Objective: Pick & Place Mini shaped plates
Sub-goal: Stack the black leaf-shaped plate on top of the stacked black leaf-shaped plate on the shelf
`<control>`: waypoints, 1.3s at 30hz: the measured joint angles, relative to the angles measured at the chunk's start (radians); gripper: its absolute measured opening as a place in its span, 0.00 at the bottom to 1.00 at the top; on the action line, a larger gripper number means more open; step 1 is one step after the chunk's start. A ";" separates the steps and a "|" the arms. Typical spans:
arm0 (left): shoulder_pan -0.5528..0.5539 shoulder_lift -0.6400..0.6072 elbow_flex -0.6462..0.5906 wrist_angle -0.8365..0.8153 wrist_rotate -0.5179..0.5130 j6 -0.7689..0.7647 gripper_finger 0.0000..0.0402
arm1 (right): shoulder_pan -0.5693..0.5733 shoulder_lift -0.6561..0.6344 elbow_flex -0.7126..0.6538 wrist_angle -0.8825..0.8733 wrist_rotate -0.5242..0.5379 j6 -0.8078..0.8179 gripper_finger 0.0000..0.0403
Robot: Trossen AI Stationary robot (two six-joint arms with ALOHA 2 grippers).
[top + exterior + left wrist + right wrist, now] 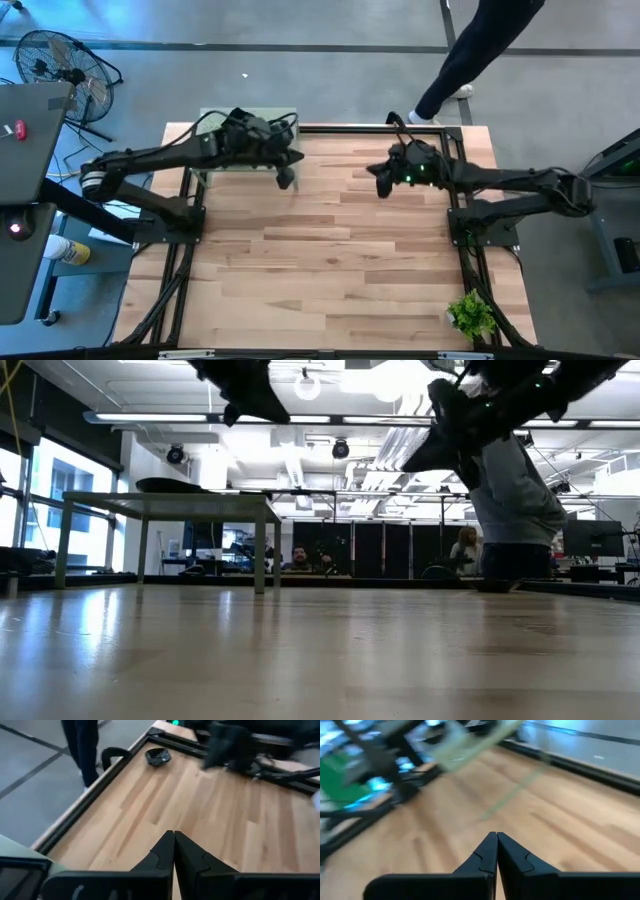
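Note:
Only one mini plate shows plainly: a small glossy black dish (157, 756) resting on the wood close to the table's far edge, beneath the right arm. My left gripper (287, 180) (173, 834) hovers above the far-left part of the table, shut and empty. My right gripper (383, 185) (496, 835) hovers above the far-right part, facing the left one, also shut and empty. Both are raised well clear of the tabletop. Another dark dish is partly in view on the stand.
A pale green translucent stand (250, 125) (170, 505) sits at the far-left edge, with a dark dish on top. A small green plant (470, 315) stands at the near-right corner. A person's legs (455, 70) are beyond the far edge. Black frame rails (455, 240) border the bare wood (330, 260).

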 joint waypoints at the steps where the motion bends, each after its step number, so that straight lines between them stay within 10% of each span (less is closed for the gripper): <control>1: -0.001 -0.019 -0.018 0.012 0.002 -0.006 0.00 | -0.026 0.000 0.020 -0.047 0.009 0.005 0.01; 17: 0.002 -0.253 -0.231 0.079 -0.003 -0.053 0.00 | -0.508 0.000 -0.108 -0.374 0.119 0.443 0.06; 28: 0.002 -0.256 -0.236 0.068 -0.002 -0.048 0.00 | -0.608 0.037 -0.117 -0.460 0.333 0.556 0.38; 39: 0.002 -0.256 -0.236 0.050 -0.001 -0.023 0.00 | -0.648 0.276 -0.117 -0.331 0.359 0.656 0.39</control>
